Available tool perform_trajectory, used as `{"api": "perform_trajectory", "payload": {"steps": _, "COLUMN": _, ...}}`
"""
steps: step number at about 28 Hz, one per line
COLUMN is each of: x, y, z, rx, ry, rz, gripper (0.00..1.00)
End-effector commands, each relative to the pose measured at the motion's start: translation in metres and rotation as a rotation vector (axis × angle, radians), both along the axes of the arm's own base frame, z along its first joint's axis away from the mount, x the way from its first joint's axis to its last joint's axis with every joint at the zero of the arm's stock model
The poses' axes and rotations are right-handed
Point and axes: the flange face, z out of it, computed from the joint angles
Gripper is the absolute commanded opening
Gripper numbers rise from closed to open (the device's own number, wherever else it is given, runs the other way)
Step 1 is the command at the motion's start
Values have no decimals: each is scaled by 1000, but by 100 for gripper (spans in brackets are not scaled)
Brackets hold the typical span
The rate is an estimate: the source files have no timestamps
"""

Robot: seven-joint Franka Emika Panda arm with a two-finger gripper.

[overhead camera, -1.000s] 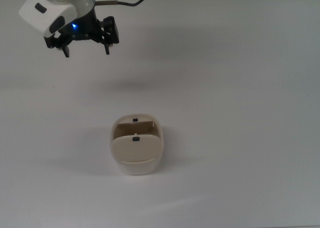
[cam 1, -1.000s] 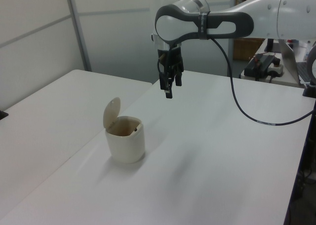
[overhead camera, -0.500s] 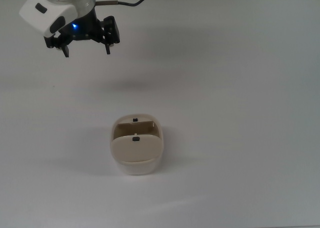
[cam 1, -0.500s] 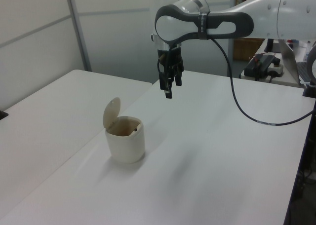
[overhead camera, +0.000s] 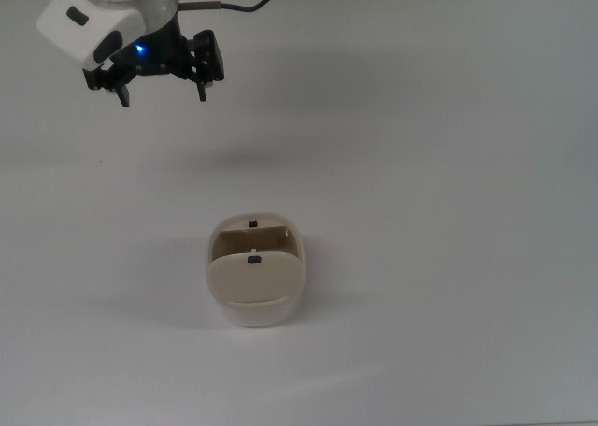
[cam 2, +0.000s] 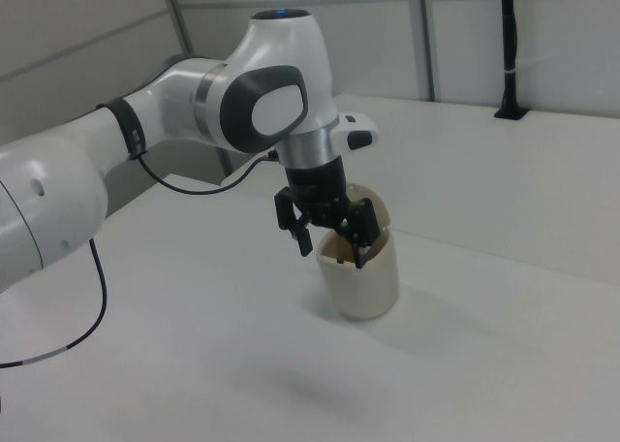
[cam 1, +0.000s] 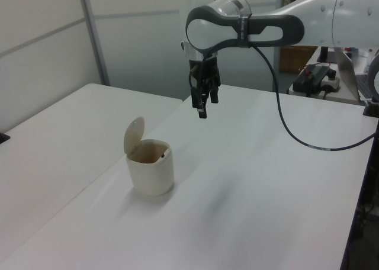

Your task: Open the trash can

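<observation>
The cream-white trash can (overhead camera: pixel 254 306) stands on the white table, in the lower middle of the top view. Its beige lid (overhead camera: pixel 255 276) is flipped up on its hinge, and the inside of the bin shows; the lid (cam 1: pixel 134 135) stands upright at the can's (cam 1: pixel 151 172) left in the left view. A small black button (overhead camera: pixel 253 224) sits on the rim. My gripper (overhead camera: pixel 163 97) hangs open in the air with nothing between its fingers. It is well away from the can, toward the top view's upper left. In the right view the gripper (cam 2: pixel 332 253) hangs in front of the can (cam 2: pixel 366 282).
A black cable (cam 1: pixel 284 122) trails from the arm over the table in the left view. A seam (cam 1: pixel 112 166) splits two tabletops just left of the can there. The table's edge (cam 1: pixel 355 217) runs down the left view's right, with equipment beyond.
The gripper has stayed where it was. The trash can and its raised lid have not moved.
</observation>
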Motion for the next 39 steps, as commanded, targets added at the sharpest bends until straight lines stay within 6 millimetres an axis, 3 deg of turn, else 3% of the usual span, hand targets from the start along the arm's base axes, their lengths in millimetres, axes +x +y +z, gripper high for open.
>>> {"api": "perform_trajectory", "payload": {"steps": 1, "x": -8, "y": 0, "z": 1, "rx": -10, "ry": 28, "rz": 20, "gripper": 100}}
{"api": "perform_trajectory", "payload": {"steps": 22, "x": -8, "y": -7, "z": 0, "rx": -16, "ry": 30, "rz": 17, "gripper": 100}}
{"api": "perform_trajectory", "payload": {"steps": 39, "x": -10, "y": -26, "z": -2, "rx": -22, "ry": 35, "rz": -12, "gripper": 100}}
